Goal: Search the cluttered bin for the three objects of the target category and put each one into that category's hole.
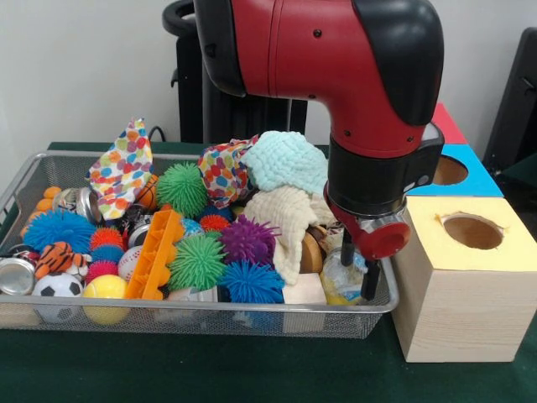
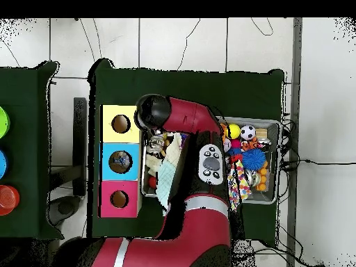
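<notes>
Bin (image 1: 210,317) clutter is sitting beside the yellow-topped box (image 1: 466,285), with the gripper (image 1: 359,273) hanging over the bin's corner nearest that box. Its two dark fingers (image 1: 370,281) are reaching down apart around a clear plastic bottle, not clamping it.

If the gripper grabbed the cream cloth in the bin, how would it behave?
The cream cloth would likely be floppy: it lies draped over the toys beneath. It looks knitted and light, so it would probably sag and trail from the fingers. Its loose folds might drag a spiky ball along.
</notes>
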Tool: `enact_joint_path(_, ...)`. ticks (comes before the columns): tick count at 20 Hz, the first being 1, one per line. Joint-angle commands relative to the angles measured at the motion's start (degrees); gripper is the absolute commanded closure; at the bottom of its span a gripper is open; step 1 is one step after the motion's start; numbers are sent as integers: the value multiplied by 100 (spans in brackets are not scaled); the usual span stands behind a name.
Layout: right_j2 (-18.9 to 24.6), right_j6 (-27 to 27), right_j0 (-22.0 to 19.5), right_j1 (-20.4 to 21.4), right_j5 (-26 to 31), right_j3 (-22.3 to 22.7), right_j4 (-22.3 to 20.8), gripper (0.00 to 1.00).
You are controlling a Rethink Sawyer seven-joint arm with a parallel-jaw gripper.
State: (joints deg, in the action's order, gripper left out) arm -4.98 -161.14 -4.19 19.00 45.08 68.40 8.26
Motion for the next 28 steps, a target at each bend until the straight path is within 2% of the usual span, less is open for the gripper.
enact_joint_path(1, 60, -37, 40, -596, 575, 279, -325, 0)
enact_joint_path(6, -23, -94, 63, -680, 867, 222, -335, 0)
enact_joint_path(13, -449, -341, 328, -659, 2416, -261, -437, 0)
enact_joint_path(17, -570, -483, 415, -700, 2897, -512, -388, 0)
enact_joint_path(22, -576, -621, 528, -790, 2727, -470, -275, 0)
enact_joint_path(28, -594, -693, 570, -1043, 2231, -552, -189, 0)
